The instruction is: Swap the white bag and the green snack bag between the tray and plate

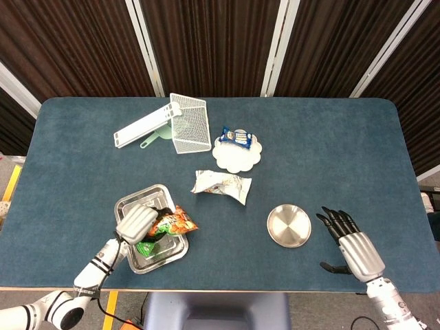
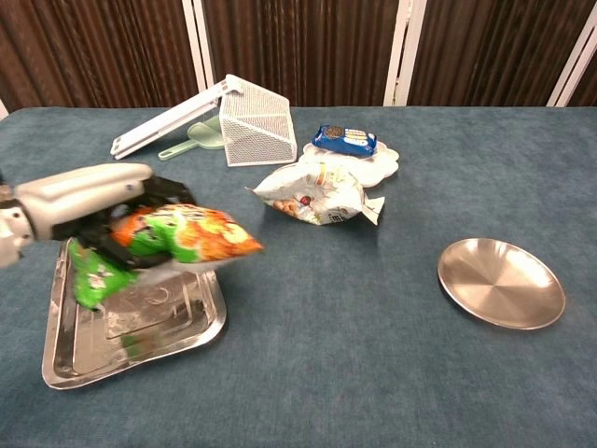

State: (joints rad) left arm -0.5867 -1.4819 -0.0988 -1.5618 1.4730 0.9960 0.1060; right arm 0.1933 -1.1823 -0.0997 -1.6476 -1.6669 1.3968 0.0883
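Table: left hand [image 2: 89, 201] lifts green snack bag [image 2: 177, 238] above tray [image 2: 140, 336].

White wire basket [image 1: 190, 124] beside flat white rack [image 1: 145, 128]; blue packet [image 1: 237, 137] on scalloped dish [image 1: 237, 157].

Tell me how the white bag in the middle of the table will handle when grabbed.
The white bag looks crinkled and puffy, so it will probably crumple and flex in a grip. Its glossy film may slip. It seems light for its size, likely sliding on the table if nudged.
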